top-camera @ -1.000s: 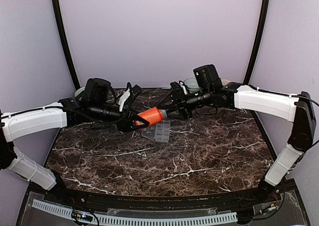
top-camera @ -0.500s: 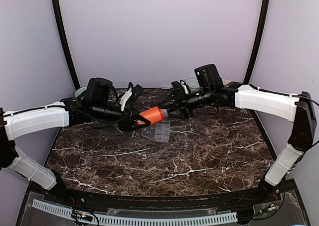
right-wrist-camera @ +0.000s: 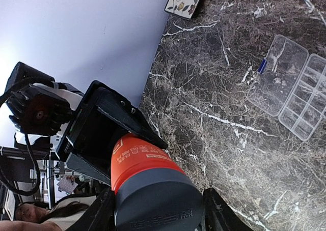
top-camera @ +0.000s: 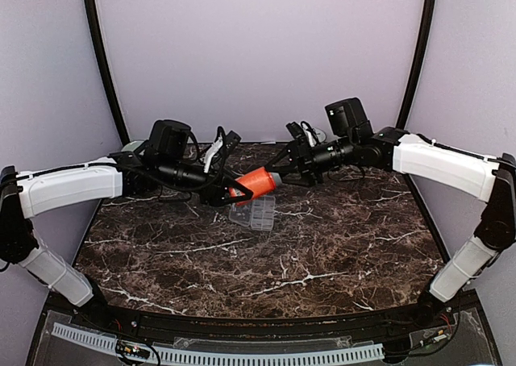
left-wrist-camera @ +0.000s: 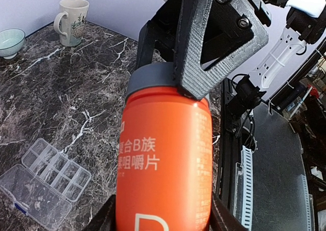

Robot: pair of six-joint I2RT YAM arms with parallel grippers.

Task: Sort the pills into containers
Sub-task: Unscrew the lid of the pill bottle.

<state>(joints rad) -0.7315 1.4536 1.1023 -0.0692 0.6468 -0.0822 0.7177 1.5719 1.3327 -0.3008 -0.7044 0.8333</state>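
Got a dark marble surface [top-camera: 339, 261] here. Clamping the orange bottle [top-camera: 251, 184] round its body with the left claw [top-camera: 232, 193], pinching its grey cap [top-camera: 274, 177] with the right claw [top-camera: 280, 172], all tilted in mid-air. Sitting flat down below, near the middle of the surface and a bit toward its far edge: clear box [top-camera: 256, 214], lid [right-wrist-camera: 277, 74] flipped open.

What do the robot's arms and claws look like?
The left arm and right arm have white shells, black joints and thin black cables. The left gripper and right gripper are black; the fingers are hollow triangles with screws.
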